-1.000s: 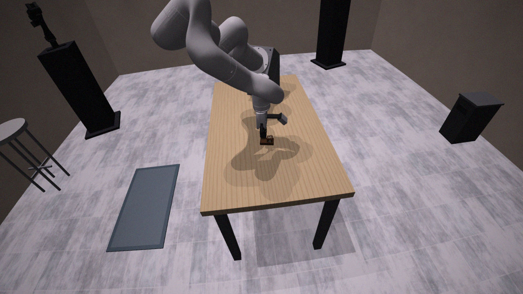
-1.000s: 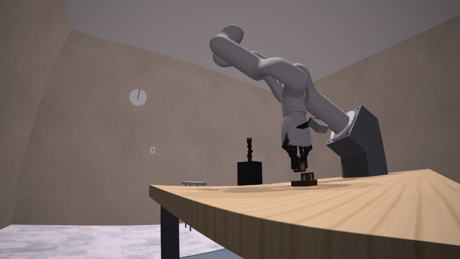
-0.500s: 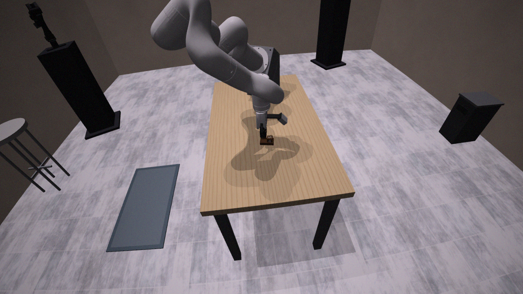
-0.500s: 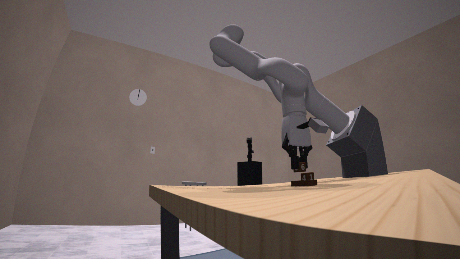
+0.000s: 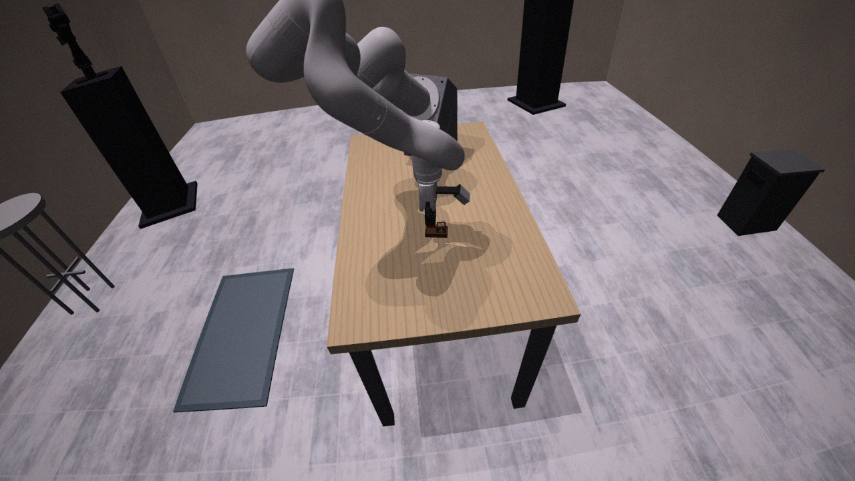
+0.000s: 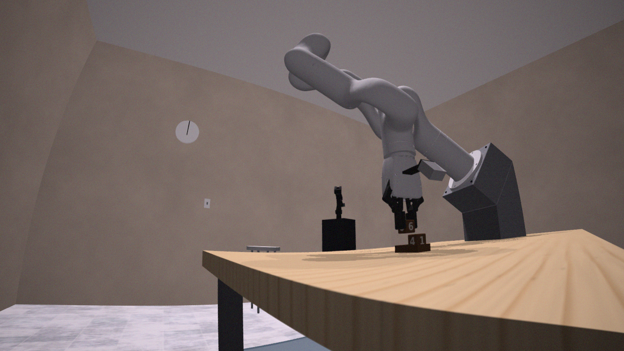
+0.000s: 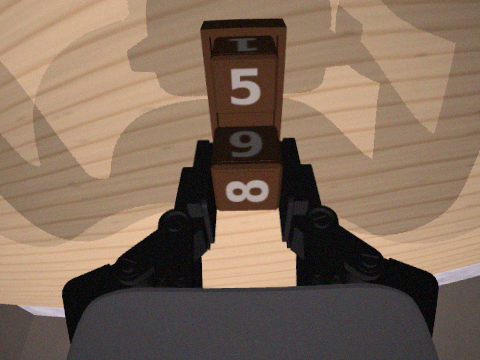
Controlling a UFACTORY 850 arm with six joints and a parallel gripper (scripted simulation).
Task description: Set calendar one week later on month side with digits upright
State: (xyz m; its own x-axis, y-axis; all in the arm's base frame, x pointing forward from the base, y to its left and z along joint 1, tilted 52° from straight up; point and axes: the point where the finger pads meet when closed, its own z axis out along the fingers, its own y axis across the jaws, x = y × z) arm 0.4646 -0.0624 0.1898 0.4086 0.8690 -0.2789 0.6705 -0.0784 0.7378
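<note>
My gripper (image 7: 246,161) points straight down and is shut on a brown digit cube (image 7: 246,175). That cube shows 8 on the face towards the wrist camera and 9 on the face beside it; in the exterior view it shows 6 (image 6: 409,225). It hangs just above the near, empty half of the small brown tray (image 7: 244,115). The other cube (image 7: 244,83) stands in the tray's far half with 5 on top. From the side it shows 4 and 1 (image 6: 416,239). The tray lies flat on the table (image 5: 436,238). I cannot make out the month's name.
The wooden table (image 5: 442,251) carries only the tray. The arm's base (image 6: 488,196) stands at the table's far end. Black pillars, a stool (image 5: 23,239) and a grey mat (image 5: 236,337) are on the floor, away from the table.
</note>
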